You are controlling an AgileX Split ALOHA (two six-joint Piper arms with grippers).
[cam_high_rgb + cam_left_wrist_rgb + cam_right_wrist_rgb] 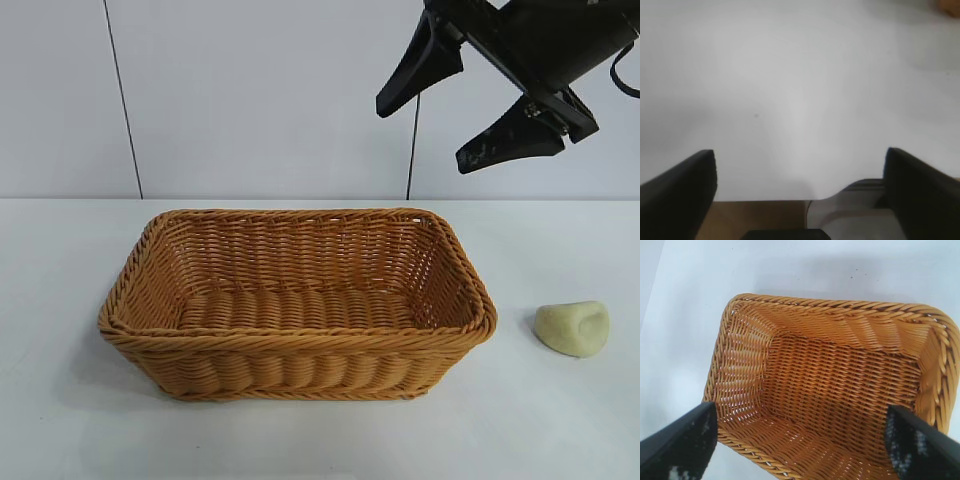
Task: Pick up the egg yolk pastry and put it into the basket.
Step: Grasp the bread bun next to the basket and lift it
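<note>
At the far left of the scene nothing of the left arm shows in the exterior view; its own wrist camera shows the left gripper [800, 200] with jaws set wide apart and nothing between them, over bare white table [790, 90] near the table's edge — still moving.

In the middle stands the basket [300, 355], long side toward the camera, hollow and holding nothing. Its braided rim rises well above the tabletop on every side, so anything carried in has to clear that rim from above.

To the right, high over the basket's right end, hangs the right gripper [460, 105], jaws spread wide and empty. Its wrist camera looks at a slant down into the basket [840, 385].

Farthest right, on the table near the right edge of the exterior view, lies the egg yolk pastry [573, 327] — apart from the basket's right end, with bare table between them and nothing touching it.

I judge the pick-up not yet begun: the approach is the step in hand. The next move calls for the right gripper to shift rightward and toward the near side, then descend over the pastry with jaws open. There is free room all round the pastry, though the basket's right wall stands on its left side.
</note>
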